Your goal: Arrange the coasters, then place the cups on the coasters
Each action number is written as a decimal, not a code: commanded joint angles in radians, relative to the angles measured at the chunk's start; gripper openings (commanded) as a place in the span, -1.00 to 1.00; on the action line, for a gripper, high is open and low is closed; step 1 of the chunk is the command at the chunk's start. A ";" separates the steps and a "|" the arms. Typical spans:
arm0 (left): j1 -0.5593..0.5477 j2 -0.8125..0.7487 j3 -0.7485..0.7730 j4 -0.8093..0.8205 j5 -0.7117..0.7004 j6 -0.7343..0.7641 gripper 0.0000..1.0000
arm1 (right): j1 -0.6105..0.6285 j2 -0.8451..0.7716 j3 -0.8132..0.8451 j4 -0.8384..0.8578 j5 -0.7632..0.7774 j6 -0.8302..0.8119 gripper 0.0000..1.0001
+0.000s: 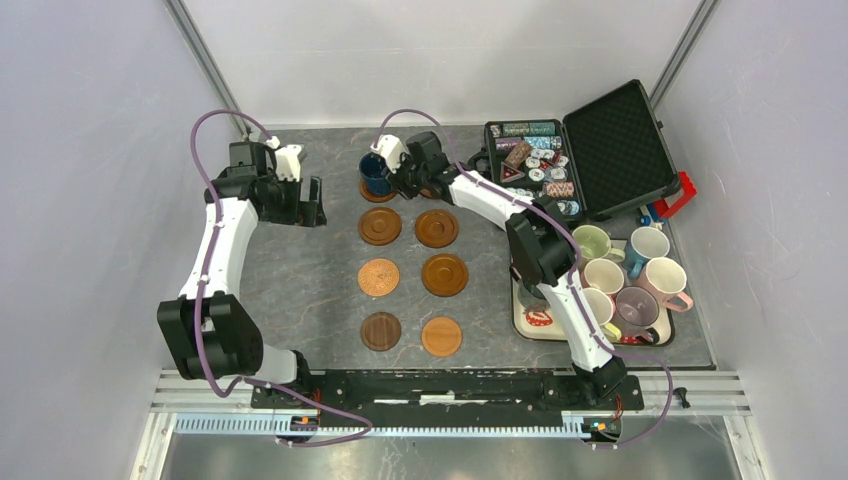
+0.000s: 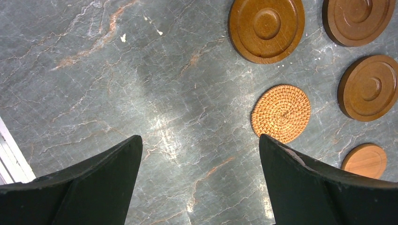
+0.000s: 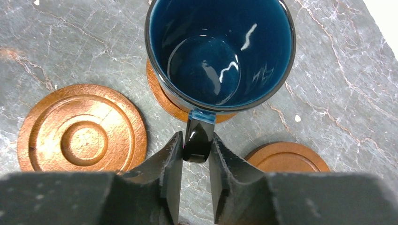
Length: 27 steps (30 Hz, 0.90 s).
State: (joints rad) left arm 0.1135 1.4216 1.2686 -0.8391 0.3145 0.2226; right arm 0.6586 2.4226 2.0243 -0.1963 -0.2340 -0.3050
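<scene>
Right tool (image 3: 196, 145) fingers fill the near wrist view, part open around the handle (image 3: 198, 133) of the blue cup (image 3: 220, 51). Cup sits over the back-row left coaster (image 3: 162, 98), near the counter's (image 2: 117, 70) far edge; can't tell if it's fully seated.

Risk: backing off before the jaws clear the handle drags the cup off-centre or tips it. Neighbour coasters (image 3: 82, 129) lie close and could get nudged.

Left tool (image 2: 199, 154) gapes wide, holding nothing, over bare counter left of the grid. Roomy there. Right side is tight: case (image 1: 600, 150), tray (image 1: 530, 318).
</scene>
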 commanded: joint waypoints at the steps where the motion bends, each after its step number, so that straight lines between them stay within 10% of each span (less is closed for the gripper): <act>1: 0.011 -0.019 0.009 0.015 -0.006 0.014 1.00 | 0.010 -0.016 0.025 0.044 -0.032 0.040 -0.44; 9: 0.014 -0.020 0.011 0.010 -0.013 0.022 1.00 | 0.013 -0.022 0.026 0.035 -0.026 0.039 -0.17; 13: 0.015 -0.020 0.021 0.000 -0.002 0.028 1.00 | 0.008 -0.082 -0.004 0.017 -0.013 0.020 0.33; 27: 0.011 -0.021 0.056 -0.041 0.160 0.135 1.00 | -0.197 -0.582 -0.235 -0.340 -0.157 -0.096 0.91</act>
State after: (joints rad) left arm 0.1230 1.4220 1.2892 -0.8707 0.4023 0.2672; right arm 0.5518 2.0510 1.8790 -0.3779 -0.3420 -0.3058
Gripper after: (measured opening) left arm 0.997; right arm 0.951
